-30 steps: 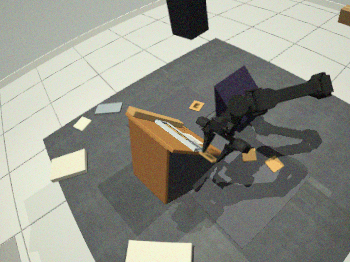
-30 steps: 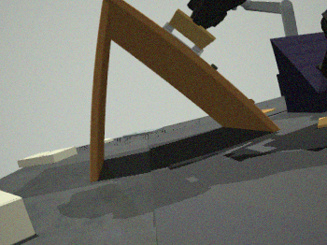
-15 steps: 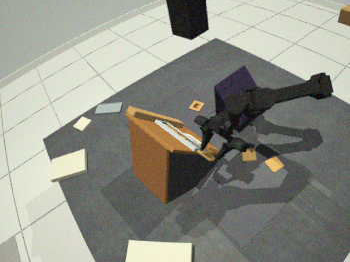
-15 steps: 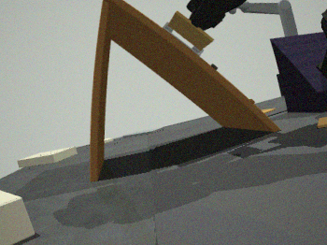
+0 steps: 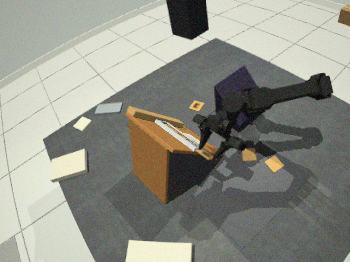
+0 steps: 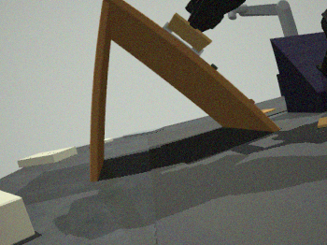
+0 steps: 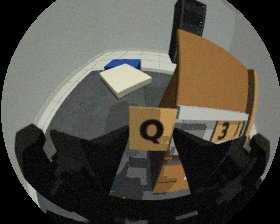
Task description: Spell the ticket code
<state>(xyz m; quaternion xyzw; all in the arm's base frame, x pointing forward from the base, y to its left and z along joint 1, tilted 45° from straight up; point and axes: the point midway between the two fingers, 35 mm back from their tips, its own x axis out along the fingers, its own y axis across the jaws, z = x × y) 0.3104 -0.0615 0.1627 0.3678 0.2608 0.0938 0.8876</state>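
Note:
My gripper (image 5: 207, 152) (image 6: 198, 24) (image 7: 151, 130) is shut on the Q tile (image 6: 187, 29) (image 7: 140, 117), a square orange tile with its Q upright in the wrist view. The sloped orange board (image 5: 149, 159) (image 6: 154, 53) (image 7: 212, 75) carries the pale letter rail (image 5: 170, 128) (image 6: 197, 52) (image 7: 207, 114). The Q tile is at the rail's end, its top edge about level with the rail's; whether it is inside the rail cannot be told. A tile with a 3 (image 7: 223, 131) sits farther along the rail, with another tile (image 7: 237, 129) beyond it, seen edge-on. The ticket's print is not readable.
Loose orange tiles (image 5: 249, 155) (image 5: 274, 163) (image 5: 196, 105) lie around the board's low side. A dark purple sloped block (image 5: 222, 94) (image 6: 299, 63) stands behind the arm. Cream slabs (image 5: 69, 166) (image 5: 160, 253) (image 7: 125, 80) and a grey plate (image 5: 108, 107) lie farther off.

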